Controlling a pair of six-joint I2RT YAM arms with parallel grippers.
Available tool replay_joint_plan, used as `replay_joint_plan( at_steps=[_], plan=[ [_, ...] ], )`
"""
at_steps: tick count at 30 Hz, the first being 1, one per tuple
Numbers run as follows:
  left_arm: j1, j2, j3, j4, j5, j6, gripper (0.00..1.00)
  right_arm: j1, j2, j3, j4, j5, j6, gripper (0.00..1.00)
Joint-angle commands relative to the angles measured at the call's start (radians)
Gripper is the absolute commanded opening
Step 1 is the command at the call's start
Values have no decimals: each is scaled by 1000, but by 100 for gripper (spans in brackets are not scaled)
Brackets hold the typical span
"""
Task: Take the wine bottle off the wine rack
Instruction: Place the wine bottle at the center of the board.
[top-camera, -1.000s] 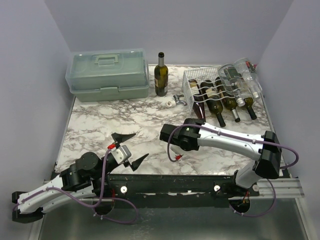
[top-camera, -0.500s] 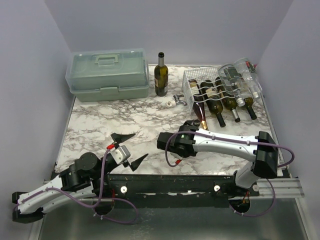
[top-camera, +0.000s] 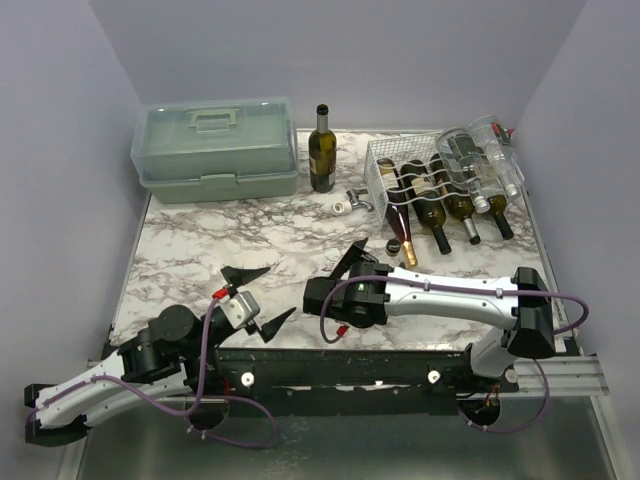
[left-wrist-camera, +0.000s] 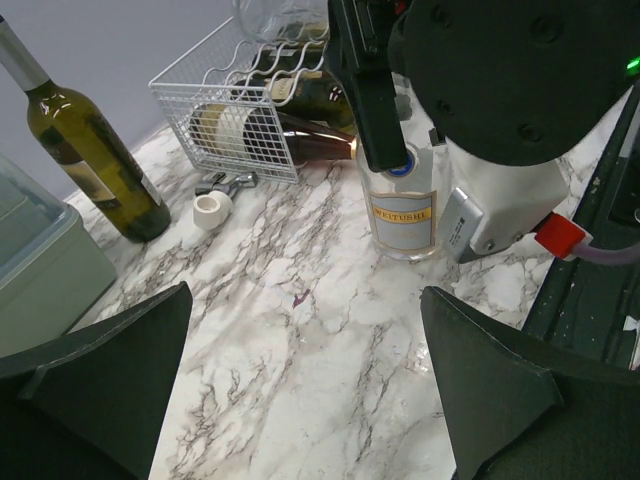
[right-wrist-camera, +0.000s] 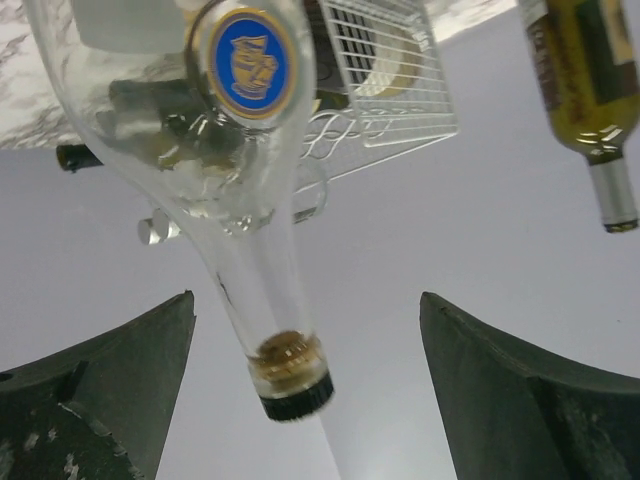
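The wine bottle (left-wrist-camera: 405, 200), clear glass with a pale label and a blue round emblem, stands upright on the marble table, off the rack. From above only its dark cap (top-camera: 393, 246) shows plainly. My right gripper (top-camera: 372, 258) is open just near-left of it. In the right wrist view the wine bottle's neck (right-wrist-camera: 285, 340) sits between my right gripper (right-wrist-camera: 305, 380) fingers, and neither touches it. The white wire wine rack (top-camera: 376, 172) at the back right holds several bottles. My left gripper (top-camera: 258, 298) is open and holds nothing, as its own view of the left gripper (left-wrist-camera: 305, 380) confirms.
A pale green toolbox (top-camera: 218, 148) stands at the back left. Beside it is an upright green bottle (top-camera: 321, 150). A metal tap with a white fitting lies between that bottle and the rack. Two clear bottles (top-camera: 482, 160) lie on top of the rack.
My right gripper has opened and let go of the clear bottle. It has drawn back toward the near left, and the bottle stays standing. The left arm has not moved.
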Motion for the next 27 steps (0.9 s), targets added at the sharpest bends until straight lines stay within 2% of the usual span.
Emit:
replay_joint_plan(
  at_steps=[1, 13, 19, 27],
  plan=[
    [2, -20, -2, -14, -17, -7, 99, 66, 10, 76, -24, 27, 20, 95],
    [2, -106, -13, 0, -24, 4, 99, 170, -47, 77, -25, 6, 83, 98],
    [2, -140, -11, 5, -60, 9, 99, 244, -42, 124, -26, -78, 146, 98],
    [3, -231, -30, 43, -110, 9, 99, 242, -48, 274, -24, -228, 282, 97]
  ],
)
